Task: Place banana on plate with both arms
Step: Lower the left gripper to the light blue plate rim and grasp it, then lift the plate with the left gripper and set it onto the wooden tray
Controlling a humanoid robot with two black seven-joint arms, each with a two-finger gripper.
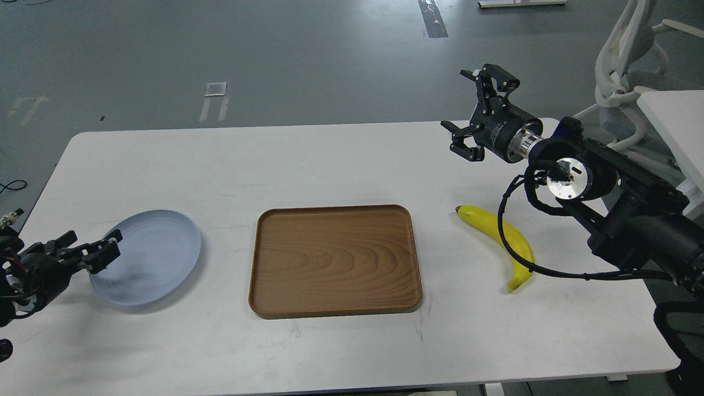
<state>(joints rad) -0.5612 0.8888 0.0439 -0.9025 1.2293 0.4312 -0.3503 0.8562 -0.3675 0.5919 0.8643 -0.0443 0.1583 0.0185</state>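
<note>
Judging by the layout, we have barely begun: the banana (499,242) lies on the table (352,165), right of the tray (335,261), well apart from the plate (148,256) (empty). Our right gripper (477,113) hangs spread above it; our left gripper (91,247) hovers open at the plate's edge.

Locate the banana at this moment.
In the head view the banana lies on the white table, right of the wooden tray, below the open right gripper.

On the white desk (341,165), a wooden tray (335,261) sits centrally; plate (157,247) at nine o'clock beside the left claw (91,247), banana (503,239) at three o'clock under the spread-fingered right claw (473,110).
</note>
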